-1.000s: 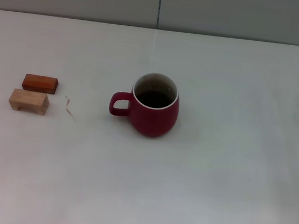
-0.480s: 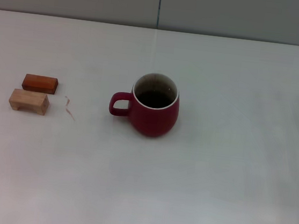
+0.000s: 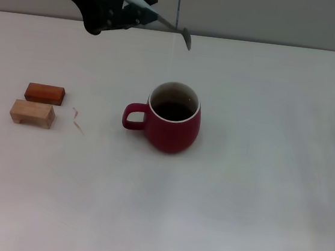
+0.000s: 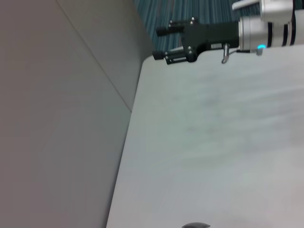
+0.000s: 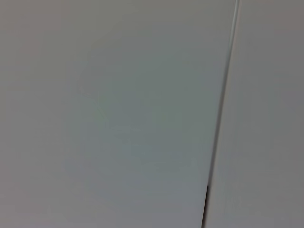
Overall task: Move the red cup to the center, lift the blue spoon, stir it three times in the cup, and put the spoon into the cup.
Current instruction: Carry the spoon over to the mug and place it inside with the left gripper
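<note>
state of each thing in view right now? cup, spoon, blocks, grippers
red cup: upright on the table, handle toward the robot's left
blue spoon: held in the air, bowl tilted down
left gripper: shut on the spoon
wooden blocks: flat on the table
right gripper: away from the cup

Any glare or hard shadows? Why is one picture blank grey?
Head view: even light, no table glare, faint shadow beneath the red cup; left gripper holds the blue spoon above. Right wrist view: only seamed wall. Left wrist view: right gripper idle.
</note>
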{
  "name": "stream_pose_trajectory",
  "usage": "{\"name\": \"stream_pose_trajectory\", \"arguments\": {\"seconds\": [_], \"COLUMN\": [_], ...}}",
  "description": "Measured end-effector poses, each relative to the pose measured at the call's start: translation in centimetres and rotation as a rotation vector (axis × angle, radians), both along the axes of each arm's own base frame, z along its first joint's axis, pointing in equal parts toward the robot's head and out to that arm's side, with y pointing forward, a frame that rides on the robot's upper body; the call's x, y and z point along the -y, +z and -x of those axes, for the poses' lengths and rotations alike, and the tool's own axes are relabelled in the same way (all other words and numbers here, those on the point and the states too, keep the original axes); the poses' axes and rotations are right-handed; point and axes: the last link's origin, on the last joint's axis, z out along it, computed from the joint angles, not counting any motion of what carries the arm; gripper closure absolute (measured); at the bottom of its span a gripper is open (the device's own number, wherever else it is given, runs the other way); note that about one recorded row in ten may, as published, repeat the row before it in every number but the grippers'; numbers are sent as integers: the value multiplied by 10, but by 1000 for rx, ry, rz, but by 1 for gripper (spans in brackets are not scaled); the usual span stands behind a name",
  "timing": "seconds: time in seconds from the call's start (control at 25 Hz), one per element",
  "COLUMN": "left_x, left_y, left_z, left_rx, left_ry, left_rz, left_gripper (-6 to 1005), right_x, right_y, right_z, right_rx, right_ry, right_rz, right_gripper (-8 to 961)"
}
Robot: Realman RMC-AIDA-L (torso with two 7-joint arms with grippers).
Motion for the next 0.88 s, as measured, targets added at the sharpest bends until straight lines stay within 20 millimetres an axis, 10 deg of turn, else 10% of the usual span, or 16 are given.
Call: {"name": "stream_pose_trajectory", "arguments": {"seconds": [0.88], "left_x": [-11], "left_y": [-50], "left_z": [2], "left_rx": [-177], "left_ry": [20], "left_rz": [112], "left_gripper": [825], "right_x": [4], "right_y": [-2], "right_z": [-3], "right_rx": [-2], "right_ry": [-11], "right_rz": [4], "right_gripper": [221]}}
